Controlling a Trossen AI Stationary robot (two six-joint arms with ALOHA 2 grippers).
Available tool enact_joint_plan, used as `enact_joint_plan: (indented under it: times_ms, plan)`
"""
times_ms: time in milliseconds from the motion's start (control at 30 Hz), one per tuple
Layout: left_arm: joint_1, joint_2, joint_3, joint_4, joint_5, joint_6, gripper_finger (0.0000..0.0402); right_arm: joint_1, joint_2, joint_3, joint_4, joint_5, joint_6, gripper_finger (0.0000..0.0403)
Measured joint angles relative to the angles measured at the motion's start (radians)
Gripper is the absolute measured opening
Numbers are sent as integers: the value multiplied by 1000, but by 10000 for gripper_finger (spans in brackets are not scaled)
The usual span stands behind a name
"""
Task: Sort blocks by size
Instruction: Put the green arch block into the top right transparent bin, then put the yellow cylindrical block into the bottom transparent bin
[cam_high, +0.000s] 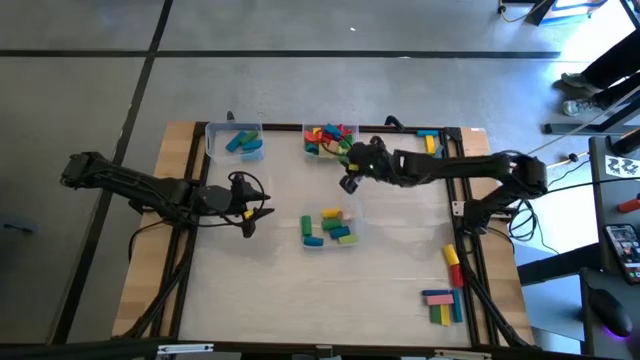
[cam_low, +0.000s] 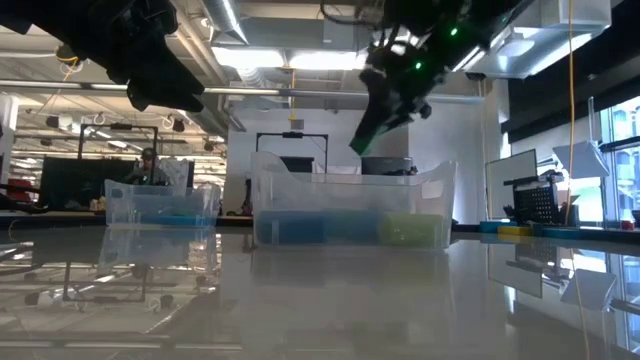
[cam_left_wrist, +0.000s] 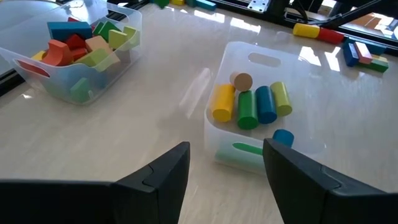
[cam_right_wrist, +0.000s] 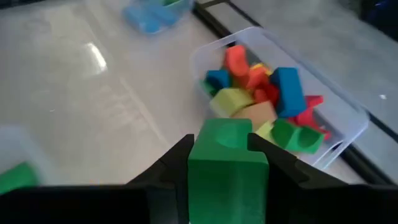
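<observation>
My right gripper (cam_high: 349, 184) hangs above the table just on the near side of the far middle tub (cam_high: 308, 150), shut on a green block (cam_right_wrist: 227, 163) with a rounded notch in its far end. That tub holds several mixed red, blue, yellow and green blocks (cam_right_wrist: 261, 102). A tub in the table's middle (cam_high: 352, 236) holds several cylinders (cam_left_wrist: 252, 106), and the far left tub (cam_high: 212, 143) holds blue blocks (cam_high: 243, 144). My left gripper (cam_left_wrist: 227, 168) waits open at the table's left, pointing at the middle tub. My right gripper pinches the green block by its two opposite sides (cam_right_wrist: 196, 171) between its two fingers (cam_right_wrist: 166, 171). The fingers slant down from the table's right side. The block (cam_low: 358, 140) is lifted clear, well above the table, its notched end pointing away from the gripper.
Loose blocks lie along the table's right edge: a red and yellow one (cam_high: 451, 256), a stack near the front right corner (cam_high: 443, 304), and more at the far right (cam_high: 430, 142). Bare tabletop lies between the tubs and toward the near edge.
</observation>
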Motion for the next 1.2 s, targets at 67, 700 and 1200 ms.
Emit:
enact_joint_plan:
  times_ms: [67, 700, 1200]
  plan:
    - [1, 0, 0, 3, 0, 0, 198, -39, 31, 0, 55, -11, -29, 128]
    - [4, 0, 0, 0, 0, 1, 198, -267, 235, 0, 459, -68, -68, 174]
    - [3, 0, 0, 0, 0, -11, 198, -161, 74, 85, 80, -70, -178, 281]
